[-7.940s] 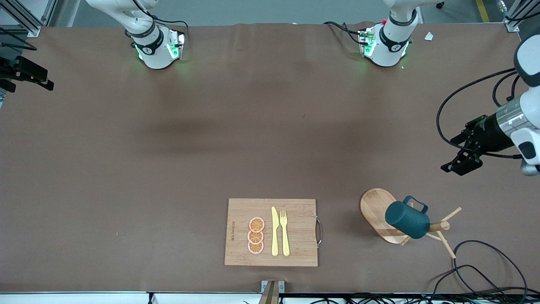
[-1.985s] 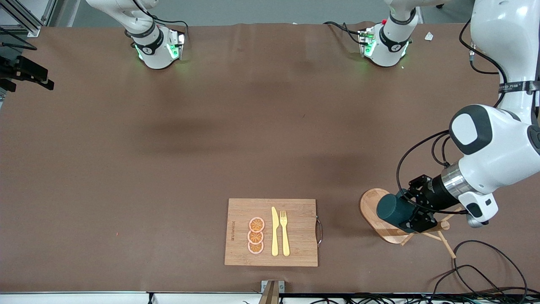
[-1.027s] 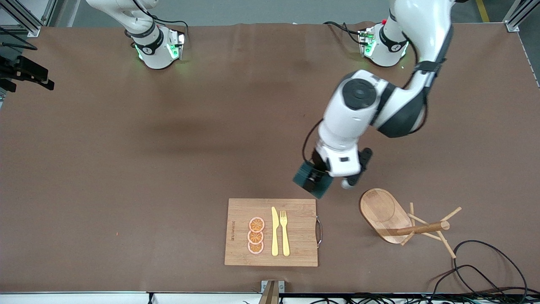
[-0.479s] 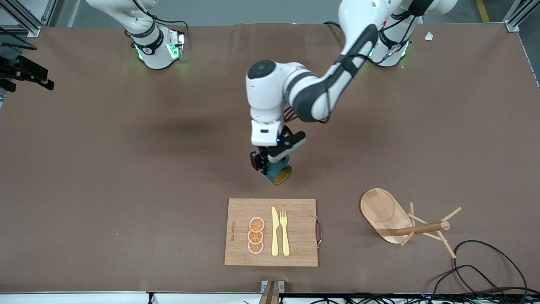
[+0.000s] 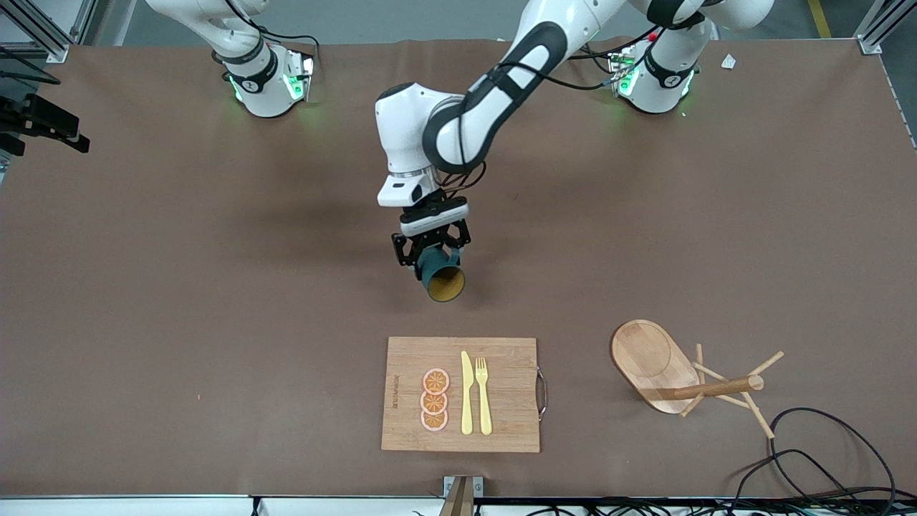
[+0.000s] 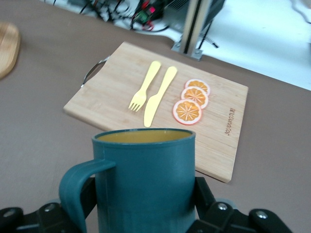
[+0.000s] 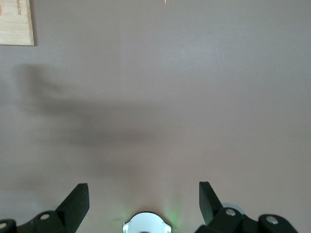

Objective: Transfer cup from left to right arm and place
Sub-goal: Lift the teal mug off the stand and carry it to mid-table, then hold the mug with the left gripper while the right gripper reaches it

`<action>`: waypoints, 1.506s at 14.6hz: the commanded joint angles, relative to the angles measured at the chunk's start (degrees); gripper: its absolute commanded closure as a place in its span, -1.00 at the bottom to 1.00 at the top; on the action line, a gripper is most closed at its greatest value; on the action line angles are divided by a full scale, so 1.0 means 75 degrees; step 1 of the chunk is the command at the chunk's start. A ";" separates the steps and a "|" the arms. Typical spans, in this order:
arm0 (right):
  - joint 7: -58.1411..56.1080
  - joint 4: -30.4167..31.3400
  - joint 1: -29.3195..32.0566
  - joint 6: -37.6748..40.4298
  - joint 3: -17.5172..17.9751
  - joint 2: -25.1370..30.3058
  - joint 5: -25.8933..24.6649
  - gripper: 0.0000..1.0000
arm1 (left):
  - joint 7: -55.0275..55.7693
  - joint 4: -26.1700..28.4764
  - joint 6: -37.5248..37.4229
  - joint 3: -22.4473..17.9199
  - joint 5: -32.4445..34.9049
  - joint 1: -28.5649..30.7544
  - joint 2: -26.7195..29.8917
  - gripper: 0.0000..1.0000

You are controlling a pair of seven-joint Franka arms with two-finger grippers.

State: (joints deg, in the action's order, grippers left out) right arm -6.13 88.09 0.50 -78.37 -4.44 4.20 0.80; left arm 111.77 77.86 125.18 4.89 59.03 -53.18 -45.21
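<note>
Front view: the left gripper (image 5: 430,252) hangs over the bare tabletop (image 5: 215,287), above the middle, its jaws clenched on the cup (image 5: 440,276), whose yellow mouth faces the cutting board (image 5: 501,430).

Left wrist view: the cup fills the foreground, handle (image 6: 77,187) to one side; fork (image 6: 145,87), knife (image 6: 159,97) and 3 orange slices (image 6: 190,101) lie on the board.

Right wrist view: the right gripper (image 7: 144,201) waits over bare tabletop, jaws spread wide, holding nothing.

Cup (image 5: 441,272) removed from the wooden rack (image 5: 716,389), where it earlier hung on a peg. Left gripper (image 5: 430,252), formerly empty over the left arm's end of the desk (image 5: 215,287), has clamped the cup and carried it over mid-desk, mouth now facing the cutting board (image 5: 461,394).
</note>
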 commanded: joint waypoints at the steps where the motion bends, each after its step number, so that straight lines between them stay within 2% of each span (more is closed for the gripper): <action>1: 0.0020 0.0078 0.0085 0.0008 0.0030 -0.0043 -0.0072 -1.00 | 0.0342 -0.0245 -0.0179 -0.0171 0.1114 -0.0444 -0.0603 -0.70; 5: -0.0062 0.0078 0.0260 -0.0167 0.0030 -0.0534 0.0034 -1.00 | 0.1022 -0.0257 -0.0179 -0.0160 0.2684 -0.0772 -0.1143 -0.70; 8: -0.0085 0.0067 0.0541 -0.0366 0.0042 -0.1086 0.0045 -1.00 | 0.1199 -0.0269 -0.0179 -0.0160 0.3143 -0.0854 -0.1214 -0.70; 11: -0.0156 0.0067 0.0449 -0.0531 0.0065 -0.1344 -0.0048 -1.00 | 0.1328 -0.0269 -0.0179 -0.0160 0.3670 -0.0914 -0.1424 -0.70; 13: 0.0030 0.0125 0.0006 -0.0554 0.0147 -0.1345 -0.0037 -1.00 | 0.1689 -0.0269 -0.0179 -0.0160 0.4010 -0.0960 -0.1518 -0.70; 15: 0.0940 0.0218 -0.0358 -0.0788 0.0171 -0.1461 0.0103 -1.00 | 0.2239 -0.0269 -0.0179 -0.0148 0.4653 -0.0949 -0.1647 -0.70; 17: 0.1868 0.0405 -0.0816 -0.1046 0.0171 -0.1556 0.0524 -1.00 | 0.2837 -0.0257 -0.0179 -0.0160 0.5030 -0.0949 -0.1694 -0.71; 19: 0.2676 0.0686 -0.1283 -0.1513 0.0171 -0.1556 0.0829 -1.00 | 0.3306 -0.0245 -0.0179 -0.0160 0.5451 -0.0960 -0.1776 -0.71; 22: 0.3930 0.1085 -0.2080 -0.2380 0.0171 -0.1649 0.0924 -1.00 | 0.3683 -0.0245 -0.0179 -0.0148 0.5921 -0.0972 -0.1858 -0.71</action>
State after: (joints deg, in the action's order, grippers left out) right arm 18.17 93.55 -11.90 -92.93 -2.68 -8.54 6.67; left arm 137.73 77.32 124.63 4.49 101.09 -59.55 -58.22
